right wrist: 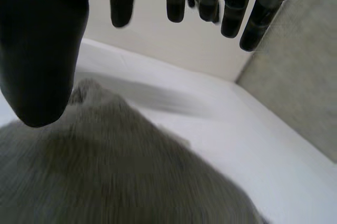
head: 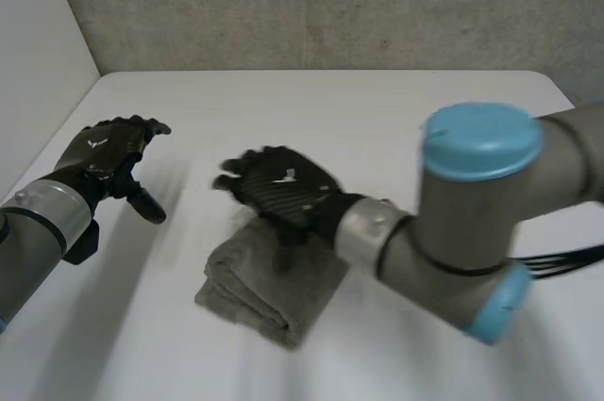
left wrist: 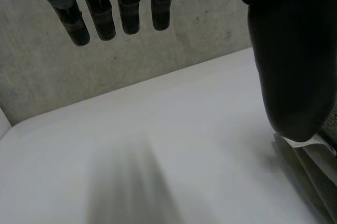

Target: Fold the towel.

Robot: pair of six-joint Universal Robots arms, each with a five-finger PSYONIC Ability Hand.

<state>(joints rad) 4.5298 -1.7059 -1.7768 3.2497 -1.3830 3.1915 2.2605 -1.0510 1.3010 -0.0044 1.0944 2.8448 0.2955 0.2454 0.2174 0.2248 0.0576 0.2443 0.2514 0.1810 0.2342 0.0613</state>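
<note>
We see a white table (head: 377, 127) with a smooth, matt top, and its far right corner is rounded. Behind the table stands a back wall (head: 311, 5) of rough grey, like concrete or coarse plaster, with small darker spots on it. At the left there is a plain white side wall (head: 33, 71). It meets the grey one in a straight corner line and comes down to the table's left edge. The far edge of the table lies just against the back wall. The light is soft and even: the table top looks bright and the grey wall duller. In both wrist views we find the same grey wall behind the white top.
</note>
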